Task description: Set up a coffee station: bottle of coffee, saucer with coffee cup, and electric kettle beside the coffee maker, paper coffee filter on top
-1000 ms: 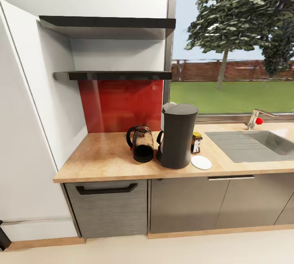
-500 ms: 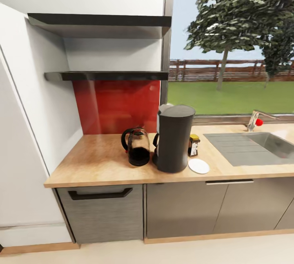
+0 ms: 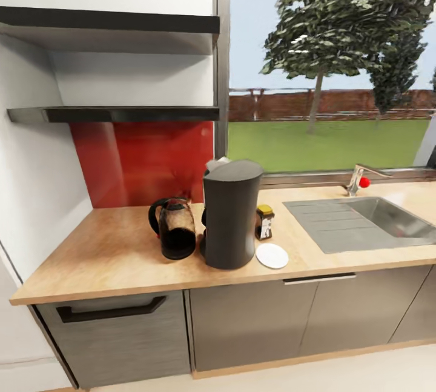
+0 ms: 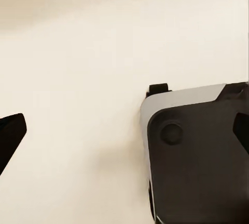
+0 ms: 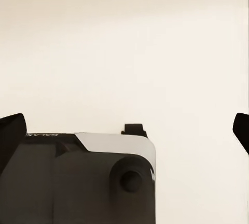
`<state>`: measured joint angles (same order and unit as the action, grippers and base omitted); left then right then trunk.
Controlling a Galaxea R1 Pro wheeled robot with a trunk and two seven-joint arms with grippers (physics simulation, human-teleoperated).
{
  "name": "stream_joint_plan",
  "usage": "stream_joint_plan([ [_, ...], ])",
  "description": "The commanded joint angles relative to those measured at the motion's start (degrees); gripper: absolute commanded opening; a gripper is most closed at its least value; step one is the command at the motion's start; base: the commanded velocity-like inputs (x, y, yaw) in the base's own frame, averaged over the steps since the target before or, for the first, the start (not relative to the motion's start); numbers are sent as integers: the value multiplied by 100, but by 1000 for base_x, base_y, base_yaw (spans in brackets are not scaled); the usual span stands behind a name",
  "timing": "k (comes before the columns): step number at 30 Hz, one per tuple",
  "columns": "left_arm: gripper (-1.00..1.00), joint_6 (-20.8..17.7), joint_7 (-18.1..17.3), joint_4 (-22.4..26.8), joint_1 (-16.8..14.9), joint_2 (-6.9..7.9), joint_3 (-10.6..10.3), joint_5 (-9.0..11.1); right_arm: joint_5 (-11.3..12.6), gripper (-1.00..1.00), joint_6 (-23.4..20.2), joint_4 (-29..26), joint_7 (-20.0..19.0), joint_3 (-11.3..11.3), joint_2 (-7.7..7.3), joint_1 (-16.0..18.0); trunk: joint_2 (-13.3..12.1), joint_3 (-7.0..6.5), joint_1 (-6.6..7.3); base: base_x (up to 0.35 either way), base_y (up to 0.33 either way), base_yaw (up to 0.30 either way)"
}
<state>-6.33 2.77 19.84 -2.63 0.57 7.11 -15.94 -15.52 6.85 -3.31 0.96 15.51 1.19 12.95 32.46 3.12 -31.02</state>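
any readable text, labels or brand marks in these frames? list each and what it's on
None can be read.
Bottle of coffee: white label with dark marks, too small and blurred to read.
Robot base in the right wrist view: a strip of small lettering along its top edge, too faint to read.
Coffee maker and electric kettle: no markings visible.

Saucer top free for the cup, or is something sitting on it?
Nothing visible on it. The saucer lies bare on the kitchen countertop, right of the coffee maker, with the bottle of coffee behind it.

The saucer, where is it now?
In the head view, the saucer lies on the kitchen countertop, right of the coffee maker, just in front of the bottle of coffee.
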Motion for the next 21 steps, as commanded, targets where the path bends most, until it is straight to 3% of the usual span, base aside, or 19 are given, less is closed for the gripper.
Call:
stream_joint_plan([
  [1,100,-27,-5,-8,-1,-4,41,-59,-61,100,67,6,10,49,3,6,9,11,-4,182,-227,-258],
  [17,100,-26,3,-59,-1,-4,62,-42,-66,100,194,6,10,49,4,6,9,11,-4,160,-238,-261],
  [21,100,-27,4,-59,-1,-4,62,-41,-66,100,194,6,17,49,4,6,9,11,-4,154,-243,-135],
])
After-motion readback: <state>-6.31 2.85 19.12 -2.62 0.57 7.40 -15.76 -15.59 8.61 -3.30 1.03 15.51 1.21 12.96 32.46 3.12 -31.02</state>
